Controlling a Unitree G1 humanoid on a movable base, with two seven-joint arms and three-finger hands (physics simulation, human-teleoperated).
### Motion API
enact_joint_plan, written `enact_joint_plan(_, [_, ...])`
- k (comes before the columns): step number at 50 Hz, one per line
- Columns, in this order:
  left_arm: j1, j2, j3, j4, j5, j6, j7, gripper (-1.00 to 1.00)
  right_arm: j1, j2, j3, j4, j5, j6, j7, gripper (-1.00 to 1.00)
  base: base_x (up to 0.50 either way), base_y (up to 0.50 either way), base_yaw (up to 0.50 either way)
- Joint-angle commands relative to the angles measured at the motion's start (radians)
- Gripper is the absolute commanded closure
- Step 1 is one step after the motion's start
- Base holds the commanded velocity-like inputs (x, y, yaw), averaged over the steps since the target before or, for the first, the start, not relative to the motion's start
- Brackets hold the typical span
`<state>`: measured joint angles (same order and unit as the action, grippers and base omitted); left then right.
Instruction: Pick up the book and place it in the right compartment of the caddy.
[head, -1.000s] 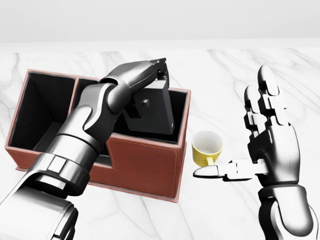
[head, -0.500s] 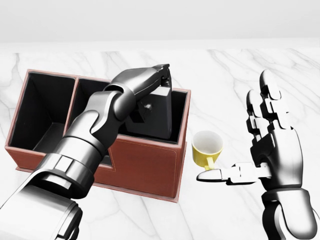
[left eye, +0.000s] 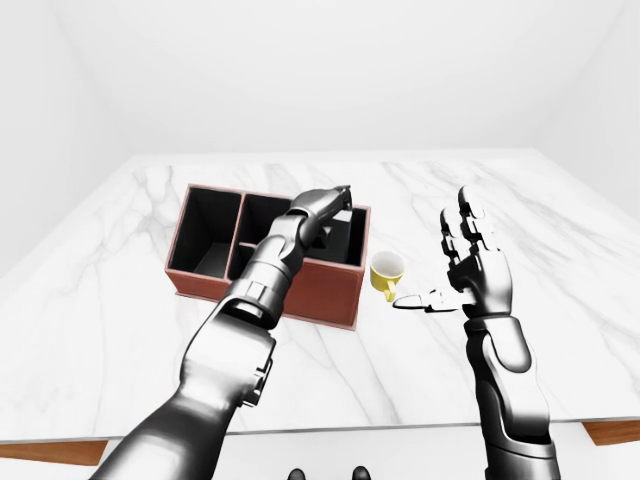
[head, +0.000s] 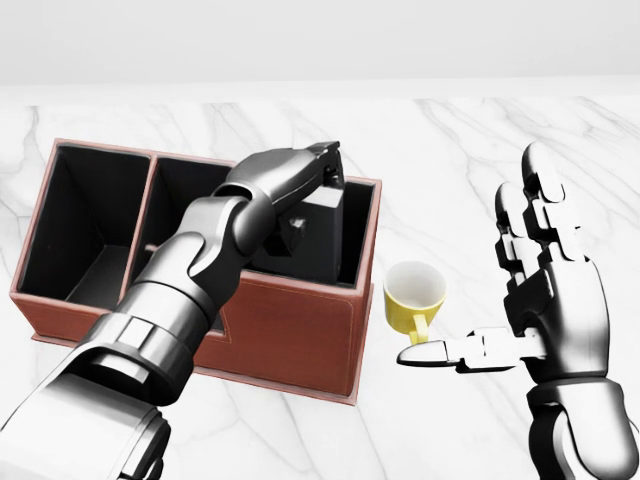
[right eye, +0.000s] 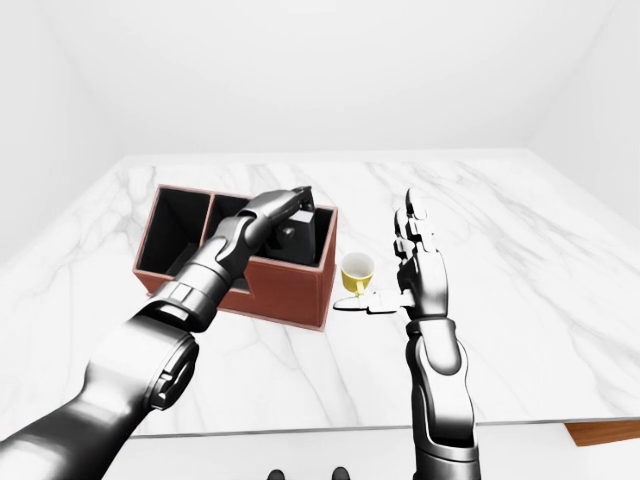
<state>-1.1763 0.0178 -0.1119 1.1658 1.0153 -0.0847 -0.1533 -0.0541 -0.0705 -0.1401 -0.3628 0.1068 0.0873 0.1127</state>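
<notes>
Judging from its flat, slab-like form, the book (head: 318, 235) is likely stiff and moderately light, best held by pinching its upper edge so it slides down between the walls without jamming. It appears as a dark, nearly black rectangular block standing roughly upright, tilted slightly, inside the right compartment of the caddy (head: 290, 335), a reddish-brown box with a black interior. The left hand (head: 318, 165) reaches over the book's top with fingers curled on it, apparently grasping it. The right hand (head: 545, 290) hangs spread wide, holding nothing, beside the yellow cup (head: 413, 297).
</notes>
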Motion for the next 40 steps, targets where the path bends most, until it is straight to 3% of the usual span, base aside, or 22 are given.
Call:
enact_joint_plan(1, [0.009, 0.002, 0.009, 0.030, 0.022, 0.003, 0.006, 1.00, 0.001, 0.000, -0.002, 0.000, 0.000, 0.000, 0.002, -1.00, 0.00, 0.00, 0.00])
enact_joint_plan(30, [0.010, -0.017, 0.007, 0.043, 0.014, 0.006, 0.014, 1.00, 0.001, 0.000, -0.002, -0.001, 0.001, 0.000, 0.002, -1.00, 0.00, 0.00, 0.00])
enact_joint_plan(33, [0.009, -0.015, 0.006, 0.042, 0.015, 0.004, 0.013, 0.89, 0.001, 0.000, -0.002, -0.001, 0.002, 0.000, 0.002, -1.00, 0.00, 0.00, 0.00])
enact_joint_plan(34, [0.009, -0.015, 0.006, 0.041, 0.014, 0.006, 0.012, 0.77, 0.001, 0.000, -0.002, -0.001, 0.001, 0.000, 0.002, -1.00, 0.00, 0.00, 0.00])
enact_joint_plan(36, [0.013, -0.016, 0.003, 0.038, 0.017, 0.006, 0.004, -0.25, 0.001, -0.001, -0.002, -0.001, 0.002, 0.000, 0.003, -1.00, 0.00, 0.00, 0.00])
enact_joint_plan(37, [0.015, -0.017, 0.003, 0.035, 0.017, 0.007, 0.003, -1.00, 0.001, 0.000, -0.002, -0.001, 0.002, 0.000, 0.003, -1.00, 0.00, 0.00, 0.00])
enact_joint_plan(40, [0.015, -0.017, 0.002, 0.035, 0.020, 0.008, 0.003, -1.00, 0.001, 0.000, -0.002, -0.001, 0.002, 0.000, 0.003, -1.00, 0.00, 0.00, 0.01])
